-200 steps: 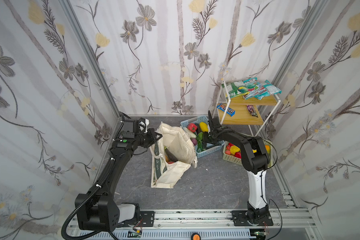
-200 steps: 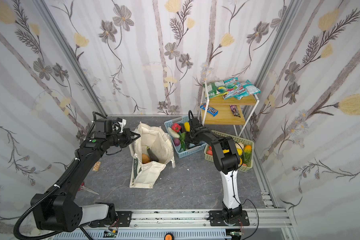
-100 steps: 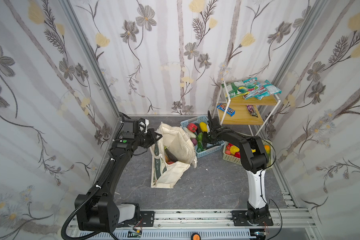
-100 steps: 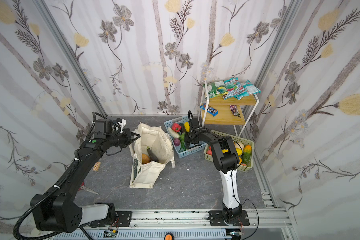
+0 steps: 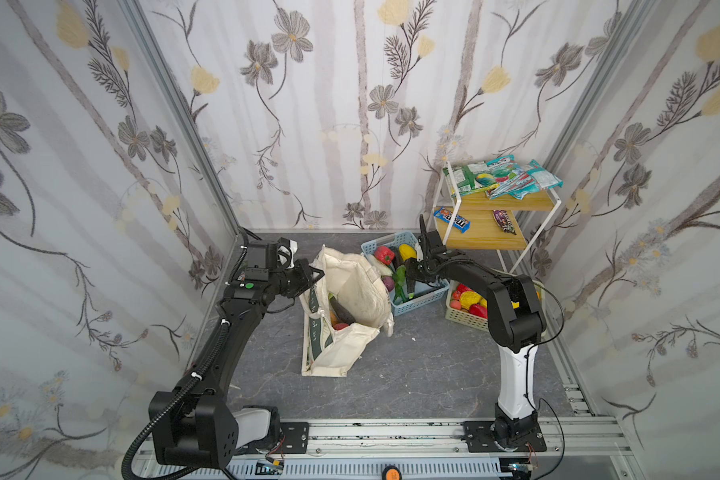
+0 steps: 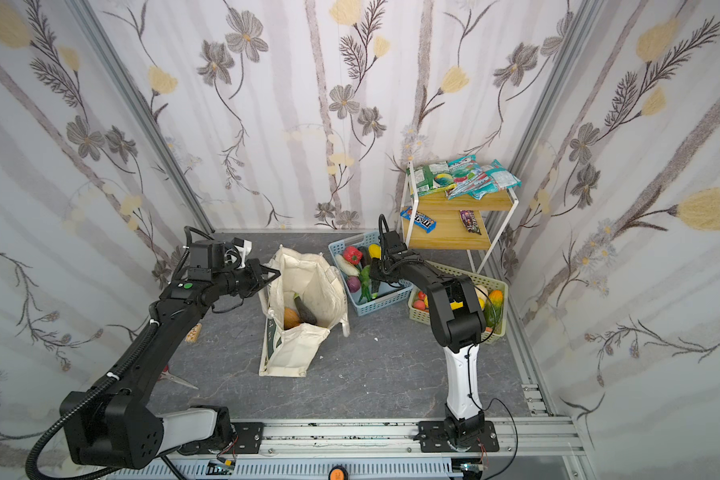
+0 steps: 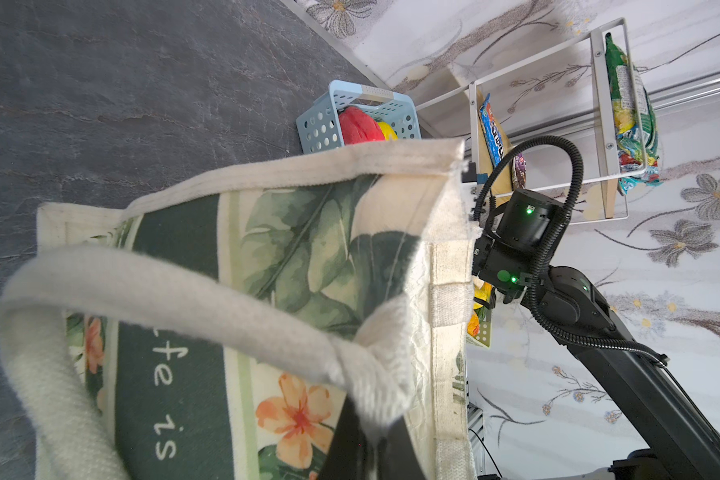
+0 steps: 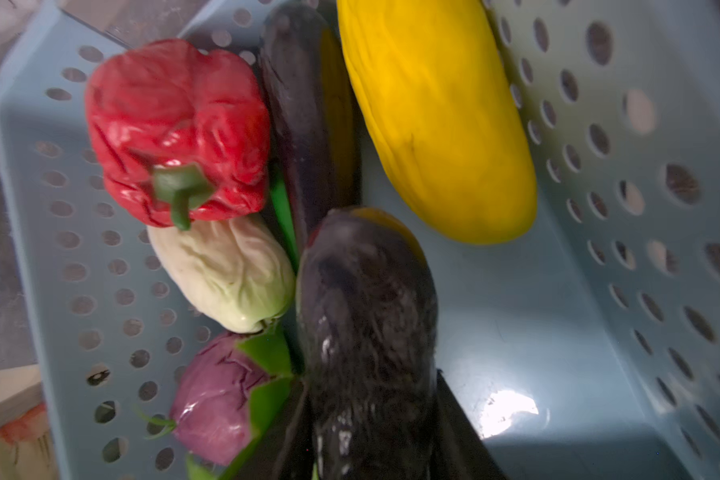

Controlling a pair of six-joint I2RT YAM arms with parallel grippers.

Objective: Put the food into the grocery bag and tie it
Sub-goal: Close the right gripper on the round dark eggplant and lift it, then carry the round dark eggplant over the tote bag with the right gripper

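Observation:
The cream floral grocery bag (image 5: 362, 286) (image 6: 308, 274) stands open on the grey floor, and my left gripper (image 5: 310, 276) (image 7: 375, 440) is shut on its rim where a handle (image 7: 163, 299) joins. Inside it lie a dark aubergine (image 6: 306, 311) and an orange-brown fruit (image 6: 291, 319). My right gripper (image 5: 410, 274) (image 8: 371, 415) reaches into the light blue basket (image 5: 416, 301), its jaws pressed on both sides of a dark purple aubergine (image 8: 366, 299). Around that lie a red pepper (image 8: 175, 124), a long yellow fruit (image 8: 433, 116), a white vegetable (image 8: 225, 274) and a purple one (image 8: 217, 407).
A pale yellow basket (image 6: 495, 328) of toy fruit stands right of the blue one. Behind it is a white-framed wooden shelf (image 5: 483, 237) with snack packets (image 5: 474, 178) and candy bars. Scissors (image 6: 175, 378) lie on the floor under the left arm. Walls close in on three sides.
The right gripper's jaws have narrowed onto the dark purple aubergine in the blue basket. The left arm and the bag have stayed put.

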